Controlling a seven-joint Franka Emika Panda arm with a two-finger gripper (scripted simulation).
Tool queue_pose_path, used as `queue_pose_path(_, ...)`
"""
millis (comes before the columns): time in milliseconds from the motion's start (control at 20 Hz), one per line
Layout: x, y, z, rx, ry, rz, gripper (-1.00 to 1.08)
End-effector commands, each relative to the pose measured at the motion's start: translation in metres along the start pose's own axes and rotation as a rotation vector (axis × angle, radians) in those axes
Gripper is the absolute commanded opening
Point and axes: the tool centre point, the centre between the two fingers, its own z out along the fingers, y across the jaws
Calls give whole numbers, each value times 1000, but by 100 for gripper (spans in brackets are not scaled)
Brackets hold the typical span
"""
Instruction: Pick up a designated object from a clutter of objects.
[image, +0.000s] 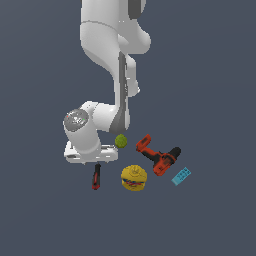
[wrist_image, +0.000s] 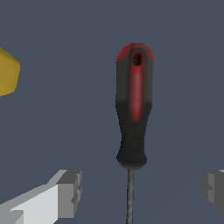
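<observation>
One tool (wrist_image: 140, 192): we see its fingers (wrist_image: 70, 192) spread wide, gripping nothing, either side of the shaft.
Screwdriver (wrist_image: 133, 109): lying on the bench, just beside the hamburger toy (image: 134, 178).

**Plain slate ground, even light**

A flat, uniform dark blue-grey surface (image: 215, 75) fills the whole exterior view with no visible edge, seam or horizon. The wrist view shows the same smooth blue-grey ground (wrist_image: 57, 122). The lighting is soft and even, casting no distinct shadows.
</observation>
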Motion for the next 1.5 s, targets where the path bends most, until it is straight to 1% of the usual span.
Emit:
queue_pose_path(0,-1,0,11,0,-1,0,100)
queue_pose_path(250,-1,0,34,0,0,0,100)
queue_pose_path(500,0,1,41,0,0,0,100)
queue_pose_path(550,0,1,41,0,0,0,-100)
queue_pose_path(1150,0,1,39,0,0,0,-100)
queue_pose_path(1450,-1,-1,23,0,0,0,-100)
